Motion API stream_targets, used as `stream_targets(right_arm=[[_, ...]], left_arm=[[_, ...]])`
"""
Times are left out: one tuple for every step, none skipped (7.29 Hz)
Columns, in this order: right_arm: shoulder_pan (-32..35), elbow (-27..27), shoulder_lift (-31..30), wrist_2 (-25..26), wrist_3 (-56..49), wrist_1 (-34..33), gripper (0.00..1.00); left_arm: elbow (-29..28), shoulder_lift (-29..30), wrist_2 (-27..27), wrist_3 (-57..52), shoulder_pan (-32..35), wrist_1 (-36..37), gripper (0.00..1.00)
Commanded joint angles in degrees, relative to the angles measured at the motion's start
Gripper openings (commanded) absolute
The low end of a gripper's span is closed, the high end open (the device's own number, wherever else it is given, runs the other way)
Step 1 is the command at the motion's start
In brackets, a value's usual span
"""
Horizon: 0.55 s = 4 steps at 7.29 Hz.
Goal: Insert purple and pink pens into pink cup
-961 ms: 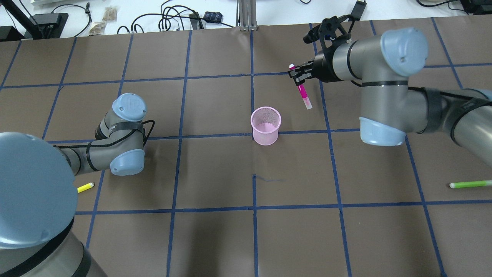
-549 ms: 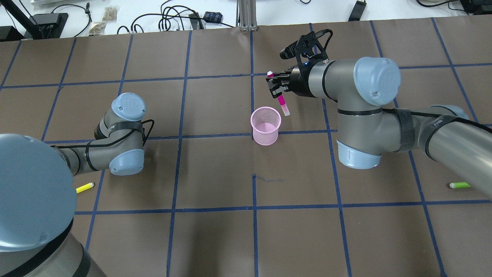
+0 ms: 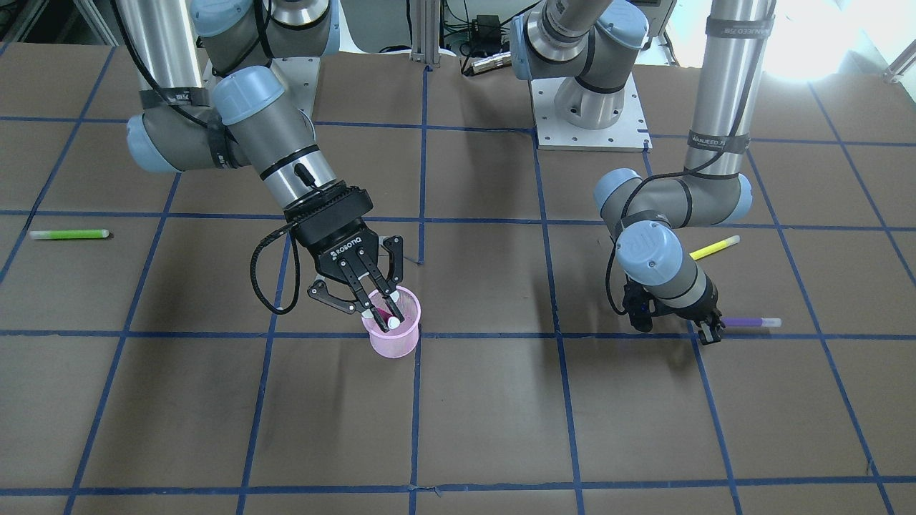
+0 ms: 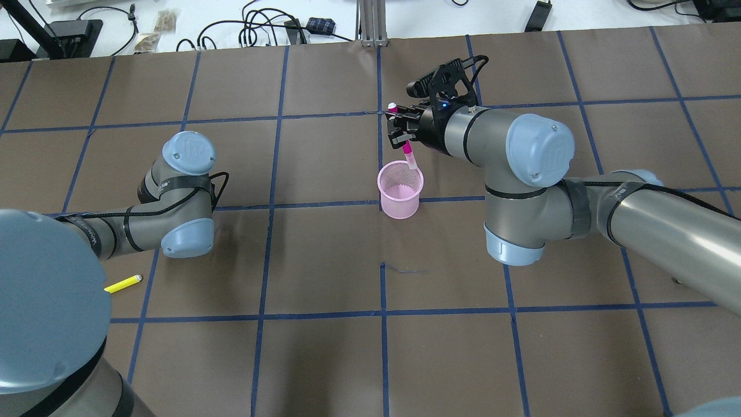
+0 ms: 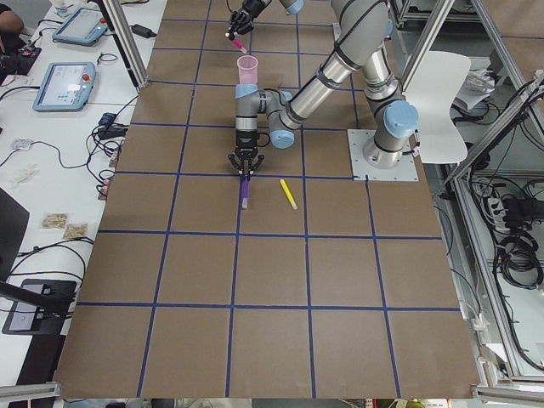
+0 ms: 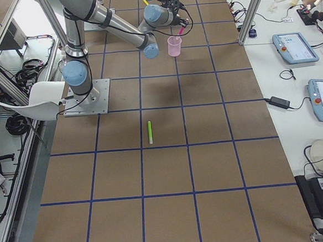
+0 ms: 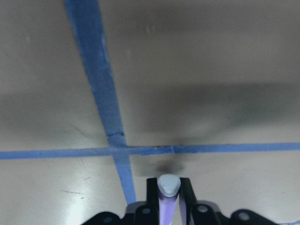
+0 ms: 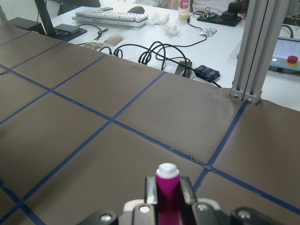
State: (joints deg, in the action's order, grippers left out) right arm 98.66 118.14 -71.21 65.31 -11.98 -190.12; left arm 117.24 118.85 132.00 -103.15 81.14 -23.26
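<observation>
The pink mesh cup (image 4: 399, 197) stands upright near the table's middle and also shows in the front view (image 3: 392, 342). My right gripper (image 4: 400, 130) is shut on the pink pen (image 4: 408, 153). It holds the pen tilted over the cup's far rim, with the lower tip at or just inside the cup mouth (image 3: 386, 316). My left gripper (image 3: 708, 332) is low at the table and shut on one end of the purple pen (image 3: 751, 322). That pen lies about level with the table and sits between the fingers in the left wrist view (image 7: 168, 187). The left arm hides its gripper in the overhead view.
A yellow pen (image 3: 714, 247) lies near my left arm's elbow and shows in the overhead view (image 4: 123, 284). A green pen (image 3: 68, 234) lies far out on my right side. Cables and boxes (image 4: 272, 29) sit beyond the table's far edge.
My right arm has carried the pink pen leftward, from right of the cup to over its far rim. My left arm's wrist has shifted slightly.
</observation>
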Motion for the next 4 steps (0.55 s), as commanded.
stream_targets(right_arm=[[1.7,0.3,2.9,2.0,1.6,-4.3,0.0],[2.1,1.4,3.4,2.1,1.0,-4.4,0.0],[2.1,2.7,3.4,2.1,0.8,-4.5,0.0],[2.1,3.7,3.4,2.1,0.8,-4.6,0.0]], left_arm=[[-3.3,-3.9,-4.6,-2.0,0.0,-1.8,0.0],[-4.6,-6.1,-6.1,-2.4,-0.1,-2.7,0.0],[-5.7,-8.2,-12.9,-2.0,-0.1,-2.9,0.0],[-6.5,-10.4,-18.8,-1.4,-0.1,-3.4,0.0]])
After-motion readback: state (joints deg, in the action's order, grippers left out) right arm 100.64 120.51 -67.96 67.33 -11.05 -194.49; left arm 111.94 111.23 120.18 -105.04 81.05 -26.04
